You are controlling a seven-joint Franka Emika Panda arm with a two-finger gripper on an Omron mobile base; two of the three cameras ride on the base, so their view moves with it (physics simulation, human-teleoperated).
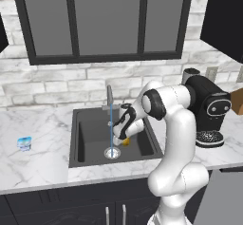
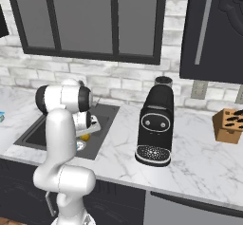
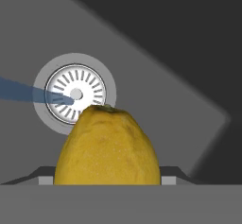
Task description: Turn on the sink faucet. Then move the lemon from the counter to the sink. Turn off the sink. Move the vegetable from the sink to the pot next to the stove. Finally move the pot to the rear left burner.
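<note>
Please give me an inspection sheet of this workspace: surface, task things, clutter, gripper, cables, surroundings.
Surface: white marble counter.
Task things: faucet running, stream onto drain; lemon inside sink.
Clutter: small cup, coffee machine, knife block.
Gripper: gripper low in the sink, jaws either side of the lemon.
Cables: nothing seen.
Surroundings: brick wall, dark cabinets.

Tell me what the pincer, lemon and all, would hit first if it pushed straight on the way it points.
The pincer, shut on the lemon, points down into the sink. It would probably meet the basin floor beside the drain ring, where the water stream lands; depth is unclear.
</note>
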